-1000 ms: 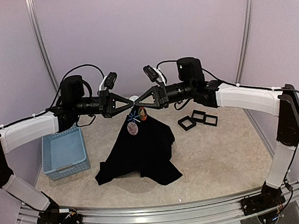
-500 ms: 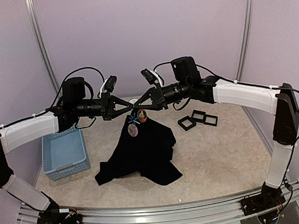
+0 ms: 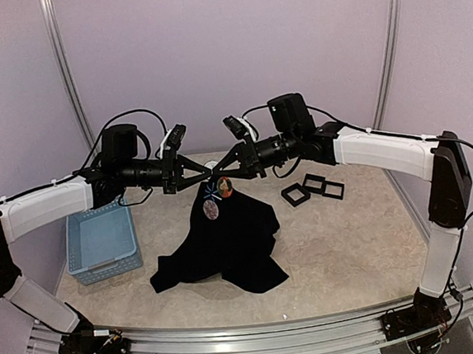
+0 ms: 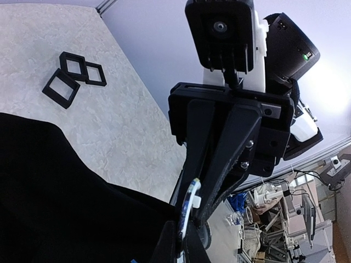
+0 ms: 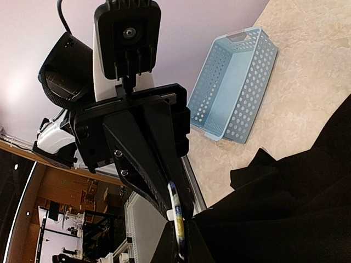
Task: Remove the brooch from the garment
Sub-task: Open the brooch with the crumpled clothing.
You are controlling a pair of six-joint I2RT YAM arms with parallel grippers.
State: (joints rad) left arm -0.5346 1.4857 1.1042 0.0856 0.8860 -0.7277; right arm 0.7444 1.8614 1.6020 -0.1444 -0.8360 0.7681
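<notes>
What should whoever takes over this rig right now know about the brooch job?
Left gripper: shut, tip to tip with the right gripper at the raised neck of the garment.
The right gripper is shut too. A small white-and-blue piece sits edge-on between the tips. I cannot tell which gripper pinches cloth and which pinches the piece.
The garment hangs from that peak, its lower part draped on the table, to the right of the light-blue basket.
Done: neck lifted.
Left: a pale round brooch and an orange brooch are on the cloth just below the peak; nothing is off yet.
</notes>
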